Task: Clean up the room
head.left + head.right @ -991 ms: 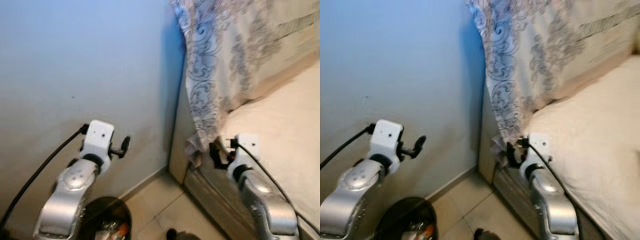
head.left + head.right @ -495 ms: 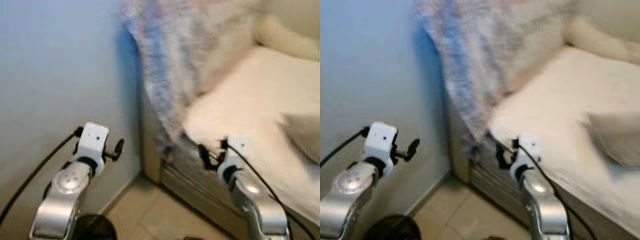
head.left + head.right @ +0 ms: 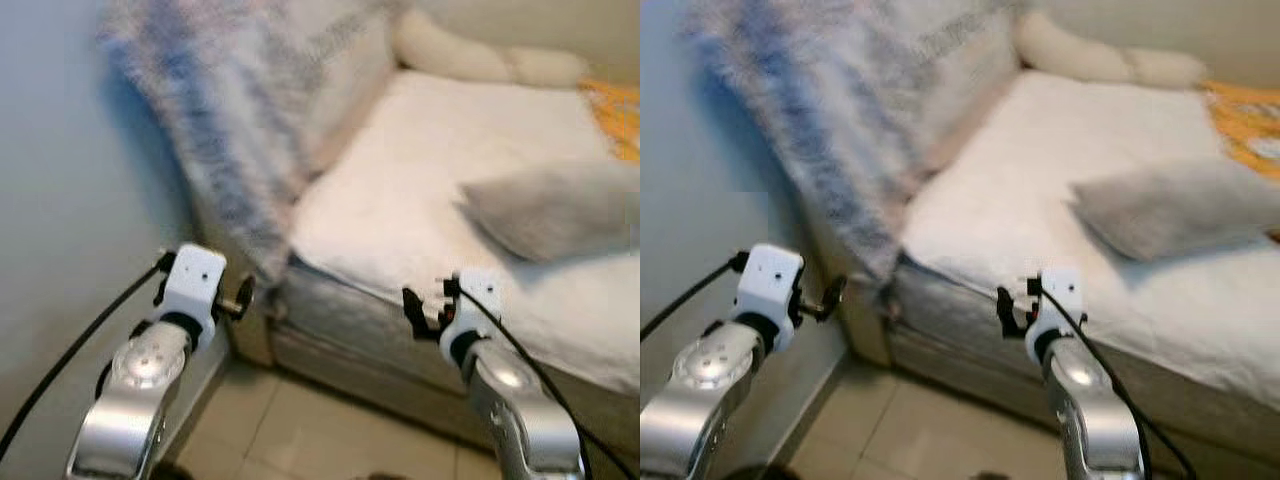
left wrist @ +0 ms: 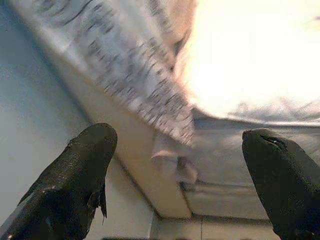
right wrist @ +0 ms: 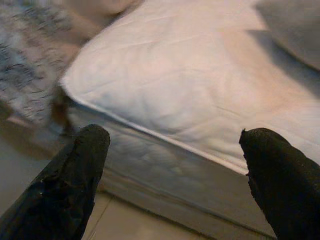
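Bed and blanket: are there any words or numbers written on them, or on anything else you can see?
No words or numbers can be read anywhere.
The patterned blanket draped at the end of the bed carries swirly marks and a band of lettering, too blurred to read.
The grey pillow is plain.
The orange cloth at the far edge has a pattern too blurred to make out.
The left gripper and right gripper, both open, bear no labels.
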You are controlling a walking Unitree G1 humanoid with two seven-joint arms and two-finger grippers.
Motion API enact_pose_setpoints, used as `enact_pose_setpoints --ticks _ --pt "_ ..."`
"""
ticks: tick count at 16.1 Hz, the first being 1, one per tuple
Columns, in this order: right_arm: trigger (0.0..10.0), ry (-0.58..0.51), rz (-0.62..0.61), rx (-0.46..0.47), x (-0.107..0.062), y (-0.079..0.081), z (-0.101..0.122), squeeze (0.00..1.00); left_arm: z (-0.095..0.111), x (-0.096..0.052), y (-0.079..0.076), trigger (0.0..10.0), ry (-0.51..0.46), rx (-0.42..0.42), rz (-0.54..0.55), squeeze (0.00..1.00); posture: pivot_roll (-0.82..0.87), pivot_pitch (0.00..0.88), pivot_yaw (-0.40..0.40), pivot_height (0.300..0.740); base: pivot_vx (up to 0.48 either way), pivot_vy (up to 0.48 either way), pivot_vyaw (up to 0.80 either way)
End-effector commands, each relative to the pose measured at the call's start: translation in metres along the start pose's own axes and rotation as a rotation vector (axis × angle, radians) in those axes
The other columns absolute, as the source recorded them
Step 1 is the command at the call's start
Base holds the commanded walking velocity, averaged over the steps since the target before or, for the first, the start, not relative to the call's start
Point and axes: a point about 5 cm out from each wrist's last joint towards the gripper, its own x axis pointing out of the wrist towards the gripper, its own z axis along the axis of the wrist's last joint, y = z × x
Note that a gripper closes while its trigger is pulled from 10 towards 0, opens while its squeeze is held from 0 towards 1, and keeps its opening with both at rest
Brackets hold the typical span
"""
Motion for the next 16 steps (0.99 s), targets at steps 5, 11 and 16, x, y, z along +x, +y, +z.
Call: enact_pose_setpoints --ticks 5,11,16 --pt "10.0 -0.004 -0.039 -0.029 0.0032 -0.005 0.0059 0.58 0.0023 0.0028 0.0011 10.0 -0.015 0.005 0.0 0.0 -0.1 0.0 0.012 0.74 0.0 0.0 -0.74" --pt "10.0 -0.032 -0.046 -0.049 0.003 -0.0059 0.01 0.09 0.0002 0.0027 0.0016 10.0 -0.005 -0.002 -0.001 0.0 -0.1 0.0 0.014 0.74 0.23 0.0 -0.65" --pt "10.0 -0.053 -0.025 -0.033 0.0055 -0.0039 0.0137 0.0 0.0007 0.0042 0.0056 10.0 -0.008 -0.002 0.011 0.0 -0.1 0.0 0.018 0.74 0.307 0.0 0.0"
